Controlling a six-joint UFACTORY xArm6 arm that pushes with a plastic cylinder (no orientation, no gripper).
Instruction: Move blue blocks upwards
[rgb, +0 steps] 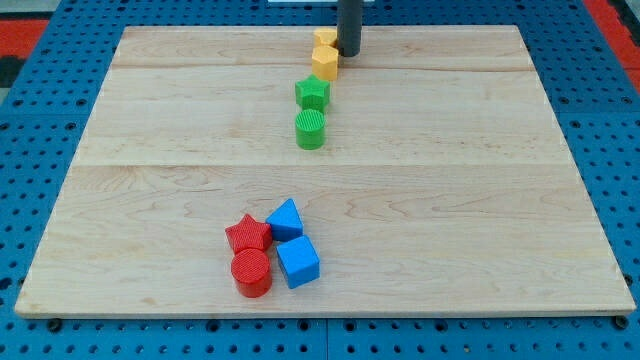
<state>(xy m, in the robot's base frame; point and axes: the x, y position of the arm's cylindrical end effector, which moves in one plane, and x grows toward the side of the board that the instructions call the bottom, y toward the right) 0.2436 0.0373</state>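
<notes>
Beside yellow blocks (325, 52) | my tip (348, 53) standing upright, touching their right | no claw showing, only rod | blue blocks (292, 245) sitting far below

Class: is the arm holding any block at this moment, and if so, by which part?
Nothing is held. My tip sits at the view's top beside the yellow blocks, far from the blue blocks.

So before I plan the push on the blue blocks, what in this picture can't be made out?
- Camera view: the rod above my tip is cut off by the view's top edge.
- The rear yellow block is partly hidden by the front yellow block; its shape is unclear.
- Whether my tip touches the yellow blocks cannot be told.
- The blue triangular block and blue cube show fully.
</notes>
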